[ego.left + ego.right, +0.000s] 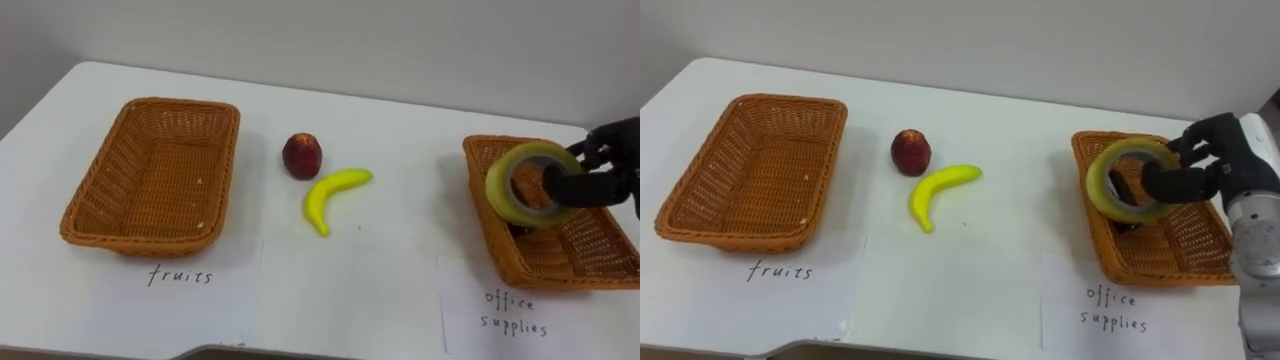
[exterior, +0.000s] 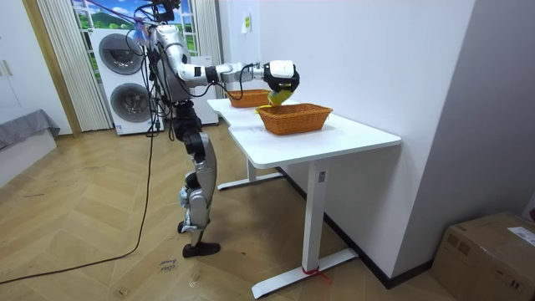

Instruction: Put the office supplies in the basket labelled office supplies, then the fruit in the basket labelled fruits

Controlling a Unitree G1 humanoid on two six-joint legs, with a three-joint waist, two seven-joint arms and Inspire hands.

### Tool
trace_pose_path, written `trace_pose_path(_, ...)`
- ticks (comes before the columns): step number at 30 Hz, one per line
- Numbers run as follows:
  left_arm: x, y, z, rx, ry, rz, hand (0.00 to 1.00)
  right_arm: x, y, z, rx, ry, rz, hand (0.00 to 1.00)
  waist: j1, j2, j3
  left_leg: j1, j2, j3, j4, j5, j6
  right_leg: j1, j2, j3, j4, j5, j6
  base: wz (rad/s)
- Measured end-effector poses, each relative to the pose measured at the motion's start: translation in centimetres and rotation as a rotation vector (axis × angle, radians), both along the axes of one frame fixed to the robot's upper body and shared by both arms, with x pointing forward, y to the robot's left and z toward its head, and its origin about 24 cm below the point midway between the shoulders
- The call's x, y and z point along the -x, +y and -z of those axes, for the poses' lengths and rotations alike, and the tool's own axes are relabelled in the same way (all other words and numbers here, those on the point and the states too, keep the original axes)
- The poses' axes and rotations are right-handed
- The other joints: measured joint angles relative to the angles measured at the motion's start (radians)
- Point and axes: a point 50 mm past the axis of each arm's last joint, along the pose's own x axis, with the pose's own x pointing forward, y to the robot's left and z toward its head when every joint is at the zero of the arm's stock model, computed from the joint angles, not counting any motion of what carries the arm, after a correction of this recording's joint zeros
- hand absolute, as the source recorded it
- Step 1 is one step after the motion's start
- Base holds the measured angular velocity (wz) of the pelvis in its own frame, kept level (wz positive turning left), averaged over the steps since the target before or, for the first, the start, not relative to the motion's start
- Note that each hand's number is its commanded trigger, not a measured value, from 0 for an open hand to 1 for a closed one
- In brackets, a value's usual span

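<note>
Tape roll (image 1: 498,188) hangs tilted just over the office-supplies basket (image 1: 490,240), right hand (image 1: 612,165) hooked through its ring, so I'd call this the drop-off, and next comes letting go inside, with apple (image 1: 302,156) and banana (image 1: 334,194) waiting on the counter (image 1: 400,270) well left of that basket.

The right hand (image 1: 612,162) grips a tape roll (image 1: 503,188) (yellowish, tilted) over the right-side basket (image 1: 482,218), while apple (image 1: 302,156) and banana (image 1: 335,192) lie close together on the table (image 1: 380,275).
</note>
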Motion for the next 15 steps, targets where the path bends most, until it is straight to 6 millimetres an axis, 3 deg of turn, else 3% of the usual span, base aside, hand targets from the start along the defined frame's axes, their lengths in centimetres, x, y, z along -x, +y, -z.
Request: trace_pose_path(15,0.20,0.03,0.01,0.004,0.001,-0.015,0.00,0.10,-0.15,0.33,-0.019,0.010,0.006,1.00,-0.002,0.008,-0.0003,0.002,0.005,0.001,-0.007,0.000,-0.001,-0.002,0.004,0.003,0.000,0.000,-0.001,-0.01)
